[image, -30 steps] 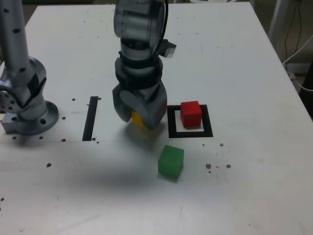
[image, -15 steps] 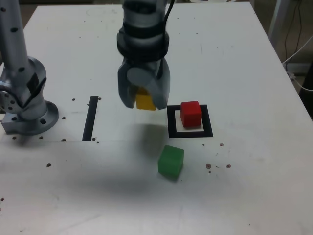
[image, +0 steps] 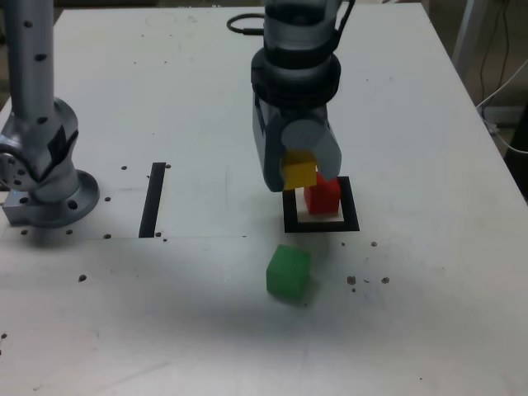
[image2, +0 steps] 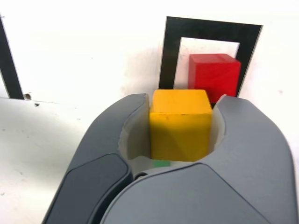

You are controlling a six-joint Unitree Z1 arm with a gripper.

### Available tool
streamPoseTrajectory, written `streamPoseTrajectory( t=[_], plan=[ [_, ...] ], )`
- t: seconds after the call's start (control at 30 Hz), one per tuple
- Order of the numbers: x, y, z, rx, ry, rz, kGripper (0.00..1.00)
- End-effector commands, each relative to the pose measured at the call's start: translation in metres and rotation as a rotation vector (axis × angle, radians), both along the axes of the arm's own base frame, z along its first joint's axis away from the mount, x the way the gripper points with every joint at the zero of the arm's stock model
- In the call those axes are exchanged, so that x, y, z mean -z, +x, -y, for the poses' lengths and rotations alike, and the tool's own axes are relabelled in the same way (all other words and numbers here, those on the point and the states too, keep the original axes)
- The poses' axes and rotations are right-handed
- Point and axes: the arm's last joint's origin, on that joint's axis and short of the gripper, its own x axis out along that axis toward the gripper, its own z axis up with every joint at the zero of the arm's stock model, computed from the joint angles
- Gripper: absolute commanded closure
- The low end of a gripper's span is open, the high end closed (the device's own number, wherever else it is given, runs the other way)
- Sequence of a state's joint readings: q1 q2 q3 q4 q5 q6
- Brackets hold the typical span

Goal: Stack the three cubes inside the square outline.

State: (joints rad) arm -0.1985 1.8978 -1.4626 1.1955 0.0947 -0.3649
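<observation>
A gray robot hand (image: 300, 172) grips a matte yellow cube (image: 299, 175) above a white, speckled surface (image: 429, 272), as the exterior view shows. The held block hangs just to that view's left of a matte red cube (image: 322, 198), which sits inside a roughly square black tape outline (image: 321, 226) with a white center. In that view the yellow block partly overlaps the outline's upper left corner. A matte green cube (image: 288, 272) rests outside the frame, nearer the camera and slightly to the exterior view's left. A straight black tape strip (image: 153, 200) lies well apart, toward the arm's base (image: 54, 202).

From the wrist view, the hand's two curved gray fingers (image2: 250, 135) are clamped on opposite sides of the yellow cube, whose top and one side face the camera. The red cube shows beyond it, offset rather than directly beneath, and the two appear apart in height. A sliver of green shows between the fingers, under the held block. The coming move appears to turn on that offset: the hand likely needs to carry the yellow cube toward the exterior view's right, center it over the red one and lower it squarely. The blocks are cubes, with no evident long axis. No brand, label or writing is legible in either view.
</observation>
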Motion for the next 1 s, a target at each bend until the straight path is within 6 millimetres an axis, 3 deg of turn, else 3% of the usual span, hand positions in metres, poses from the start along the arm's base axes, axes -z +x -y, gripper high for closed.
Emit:
streamPoseTrajectory(
  t=[0.0,0.97],
  plan=[
    [0.003,0.008,0.001,0.011,0.011,-0.001,0.93],
    [0.006,0.03,-0.009,0.055,0.027,-0.016,0.93]
  ],
)
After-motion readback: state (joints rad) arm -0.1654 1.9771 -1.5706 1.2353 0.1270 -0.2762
